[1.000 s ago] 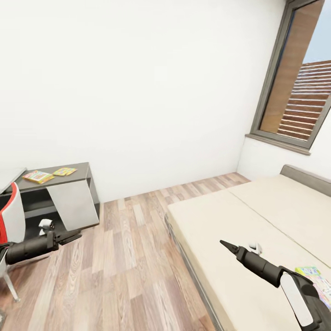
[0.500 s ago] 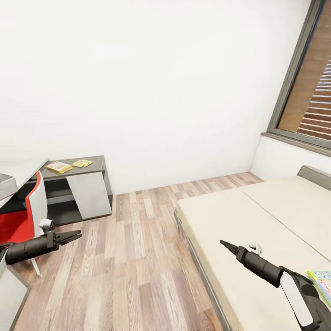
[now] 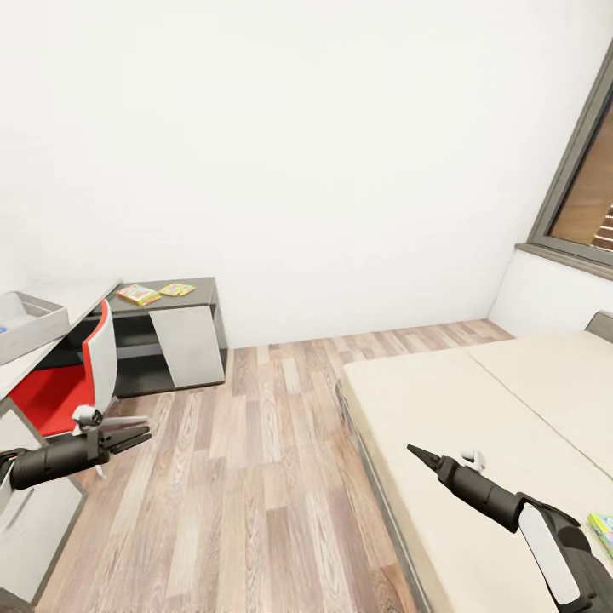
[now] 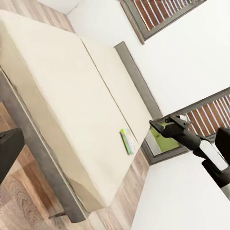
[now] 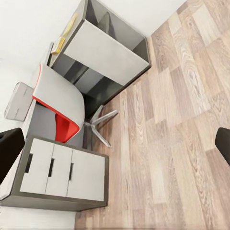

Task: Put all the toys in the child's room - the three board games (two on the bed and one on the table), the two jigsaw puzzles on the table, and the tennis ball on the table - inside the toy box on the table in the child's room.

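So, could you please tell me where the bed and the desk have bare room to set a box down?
The plain beige mattress is bare from its floor-side edge to the window wall; one colourful flat game box lies at the near right. On the dark grey desk section, two flat toys crowd the left; its right end is free.

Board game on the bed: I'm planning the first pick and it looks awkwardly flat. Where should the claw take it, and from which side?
Probably from above, the right claw across its narrow width, pinching the two long edges. The board game lies flat on the bed near the mattress edge, so those thin edges are the only hold.
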{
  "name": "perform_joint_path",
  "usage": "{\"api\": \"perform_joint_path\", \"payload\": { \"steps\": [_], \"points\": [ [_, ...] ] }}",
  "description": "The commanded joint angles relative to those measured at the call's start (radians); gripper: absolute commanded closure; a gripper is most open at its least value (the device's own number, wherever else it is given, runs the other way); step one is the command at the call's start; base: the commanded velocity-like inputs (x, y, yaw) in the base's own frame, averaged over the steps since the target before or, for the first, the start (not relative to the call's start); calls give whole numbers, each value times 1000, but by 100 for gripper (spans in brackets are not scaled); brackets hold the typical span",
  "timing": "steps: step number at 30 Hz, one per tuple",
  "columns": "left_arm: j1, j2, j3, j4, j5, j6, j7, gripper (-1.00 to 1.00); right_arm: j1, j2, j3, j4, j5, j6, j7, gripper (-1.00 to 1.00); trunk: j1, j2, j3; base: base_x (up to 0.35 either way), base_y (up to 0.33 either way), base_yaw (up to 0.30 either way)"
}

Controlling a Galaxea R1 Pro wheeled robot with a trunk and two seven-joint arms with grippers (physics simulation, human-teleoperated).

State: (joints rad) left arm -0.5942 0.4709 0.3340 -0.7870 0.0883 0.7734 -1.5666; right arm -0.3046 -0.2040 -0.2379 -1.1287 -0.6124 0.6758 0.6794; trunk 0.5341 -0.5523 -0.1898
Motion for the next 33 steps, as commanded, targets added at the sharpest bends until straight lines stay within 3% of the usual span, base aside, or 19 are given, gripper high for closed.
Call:
{"api": "perform_joint_path", "payload": {
  "steps": [1, 33],
  "points": [
    [-1, 0, 0, 0, -1, 11, -4, -100, -1, 0, -1, 0, -4, 7, 1, -100, 0, -2, -3, -22, -41, 183],
    [-1, 0, -1, 0, -1, 11, -4, -100, -1, 0, -2, 0, -5, 7, 2, -100, 0, -2, -48, -12, -3, 181]
  ]
}}
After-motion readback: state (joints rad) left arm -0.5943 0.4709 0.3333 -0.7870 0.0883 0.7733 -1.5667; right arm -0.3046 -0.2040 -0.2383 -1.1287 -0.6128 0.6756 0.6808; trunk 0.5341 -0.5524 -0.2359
